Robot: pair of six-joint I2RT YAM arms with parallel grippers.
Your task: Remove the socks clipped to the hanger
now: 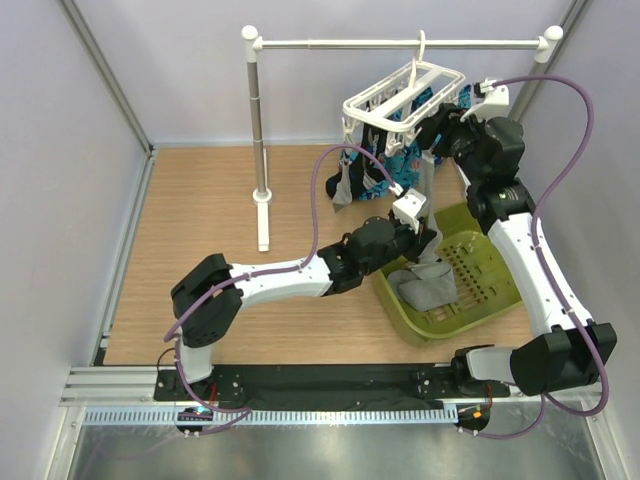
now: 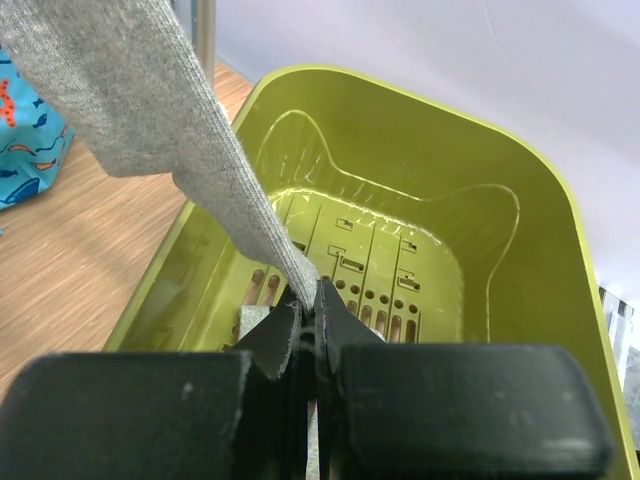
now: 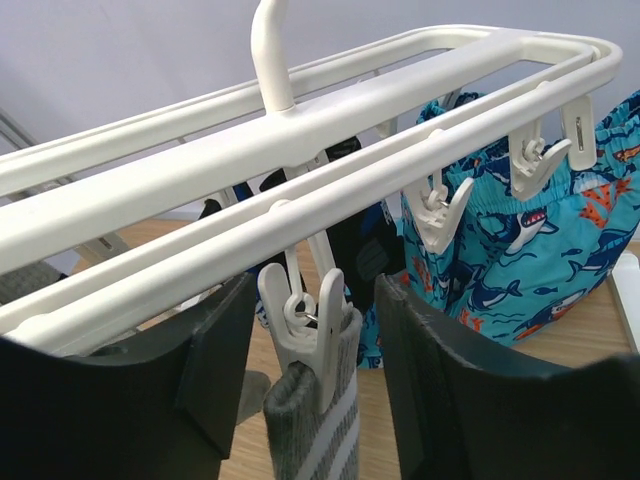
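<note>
Left wrist view: I see my left fingers (image 2: 316,312) pressed together on a grey sock (image 2: 150,90), pinching a thin fold of it right at the tips. The sock runs up and away to the upper left as a taut band. Below it is the green basket (image 2: 560,230), with the fingers above its near rim.

On the right wrist view, my right fingers (image 3: 410,350) are spread wide, one on each side of a white clip peg (image 3: 303,312) that dangles from the hanger (image 3: 300,130). That peg grips the cuff of a striped sock (image 3: 312,430), grey with white bands, which hangs straight down between the fingers. I cannot tell whether either finger touches the peg or the sock. Two more pegs hang to the right, in front of the blue patterned cloth (image 3: 530,250), and dark socks hang behind the frame.

From the top external view, the hanger hooks onto the rail stand (image 1: 400,44) at the far right of the desk (image 1: 220,190), with the right arm raised up to it. The left arm reaches across to the basket, which sits on the desk below the hanger. A grey heap (image 1: 425,285) of sock lies inside its near end.
</note>
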